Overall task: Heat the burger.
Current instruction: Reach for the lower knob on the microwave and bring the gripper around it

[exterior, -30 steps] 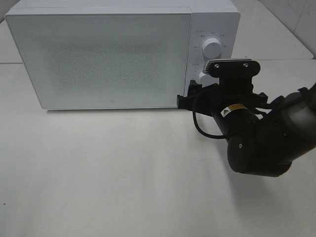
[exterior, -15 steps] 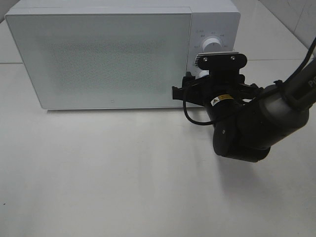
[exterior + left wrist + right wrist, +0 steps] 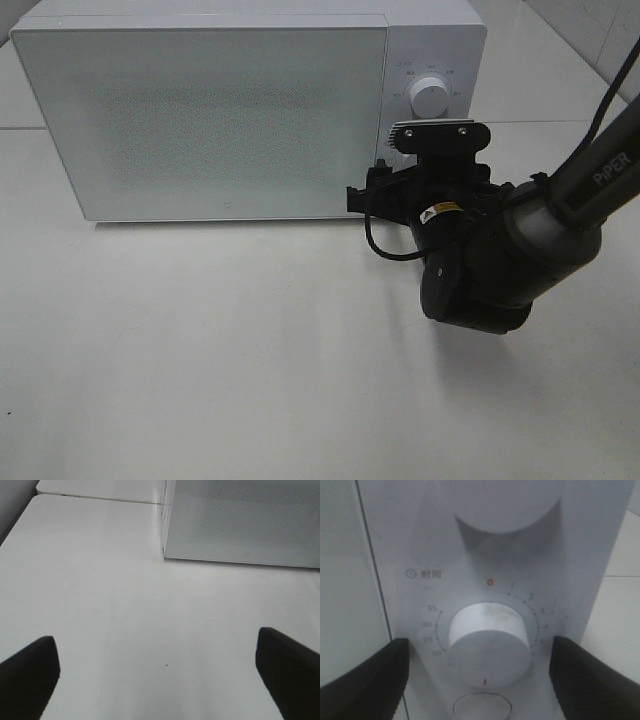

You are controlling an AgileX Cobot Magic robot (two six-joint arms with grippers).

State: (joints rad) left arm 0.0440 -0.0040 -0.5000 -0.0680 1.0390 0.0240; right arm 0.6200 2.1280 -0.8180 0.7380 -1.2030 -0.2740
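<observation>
The burger is out of view. The white microwave (image 3: 220, 110) stands at the back of the table with its door shut, and nothing shows through the frosted door. My right gripper (image 3: 398, 185) points at the control panel. In the right wrist view the right gripper (image 3: 480, 652) is open, with a finger on each side of the white timer knob (image 3: 490, 645) and clear of it. The knob's red mark points down, opposite the 0. My left gripper (image 3: 160, 657) hangs open over bare table, with nothing between its fingers.
A second white knob (image 3: 431, 98) sits higher on the panel, and a round button (image 3: 482, 709) sits below the timer knob. The left corner of the microwave (image 3: 165, 555) shows in the left wrist view. The white table (image 3: 200, 340) spreads in front.
My right arm has moved left and in toward the control panel; its wrist now covers the lower knob in the high view. The left gripper shows no change.
</observation>
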